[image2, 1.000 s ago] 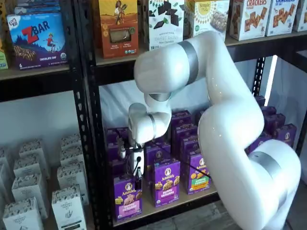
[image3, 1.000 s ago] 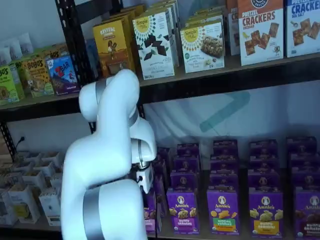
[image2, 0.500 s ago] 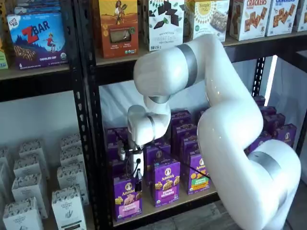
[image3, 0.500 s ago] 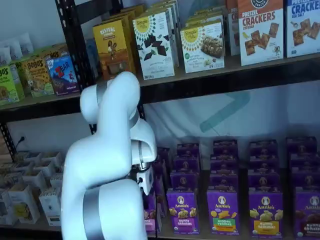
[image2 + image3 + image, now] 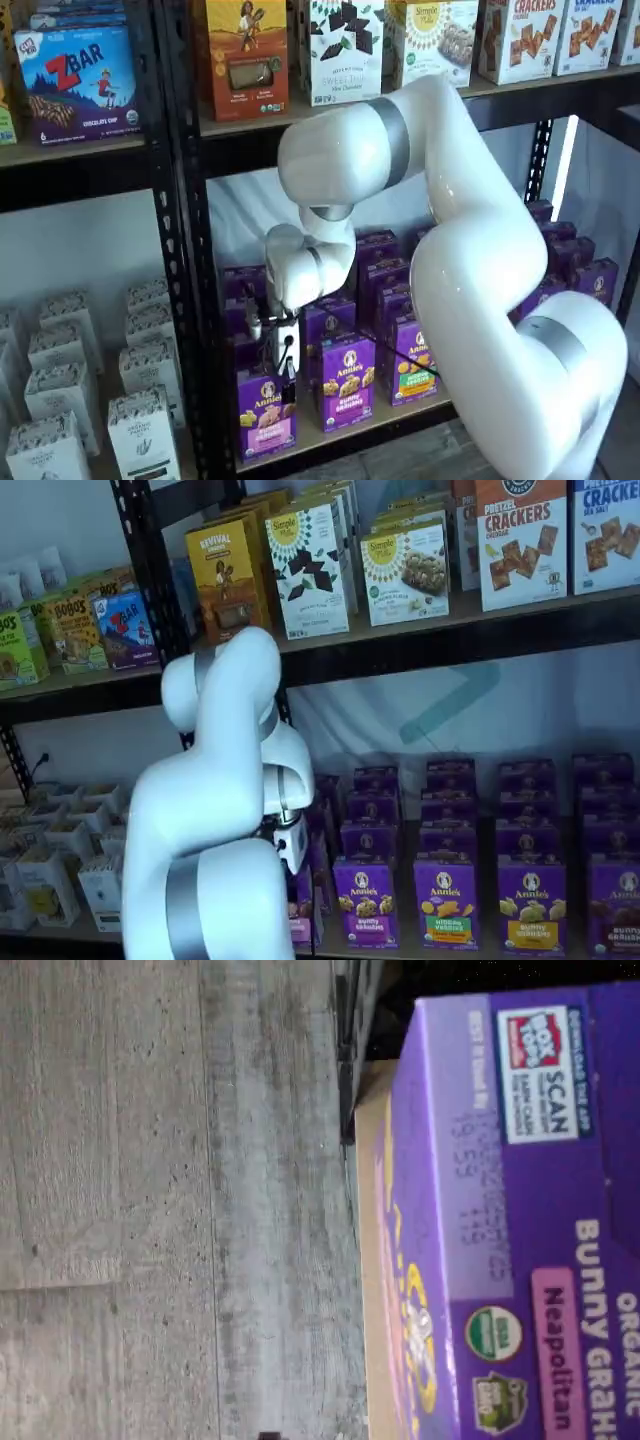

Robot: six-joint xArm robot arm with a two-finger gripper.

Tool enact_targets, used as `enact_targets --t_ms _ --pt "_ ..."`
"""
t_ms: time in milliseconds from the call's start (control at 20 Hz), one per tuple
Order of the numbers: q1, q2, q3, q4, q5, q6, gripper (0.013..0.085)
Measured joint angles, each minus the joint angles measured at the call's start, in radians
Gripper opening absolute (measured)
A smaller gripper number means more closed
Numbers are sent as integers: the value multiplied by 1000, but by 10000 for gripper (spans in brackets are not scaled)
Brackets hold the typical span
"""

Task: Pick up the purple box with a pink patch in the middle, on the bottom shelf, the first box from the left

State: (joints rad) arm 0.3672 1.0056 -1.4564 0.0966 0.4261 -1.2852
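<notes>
The small upright purple carton with the pink label patch (image 5: 266, 412) stands at the front of the flat tan wood-look bottom shelf board (image 5: 345, 432), beside a like purple carton with a purple patch (image 5: 347, 382). Nothing shows it lifted: its base appears to rest on the board, so the pick is not yet done.

The white two-finger gripper with black fingers (image 5: 286, 379) hangs just above the carton's top in a shelf view, on the end of the white arm (image 5: 470, 250). The fingers show only as a dark sliver against the purple print; they are spread open, but I cannot tell whether they are touching the carton. In a shelf view the arm (image 5: 215, 810) hides most of the carton.

The wrist view shows the carton's purple top face (image 5: 520, 1220) very close, with the grey wood-grain floor (image 5: 170, 1200) beyond.

By my judgement the approach is nearly complete; closing on the carton and lifting it clear remain
</notes>
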Motion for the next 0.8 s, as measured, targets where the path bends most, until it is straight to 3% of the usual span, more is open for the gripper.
enact_targets --t_ms 600,750,800 --pt "2 36 -39 21 7 -17 850" --pt "-2 39 -43 17 10 -17 730" --pt "-3 39 -43 15 13 -16 730"
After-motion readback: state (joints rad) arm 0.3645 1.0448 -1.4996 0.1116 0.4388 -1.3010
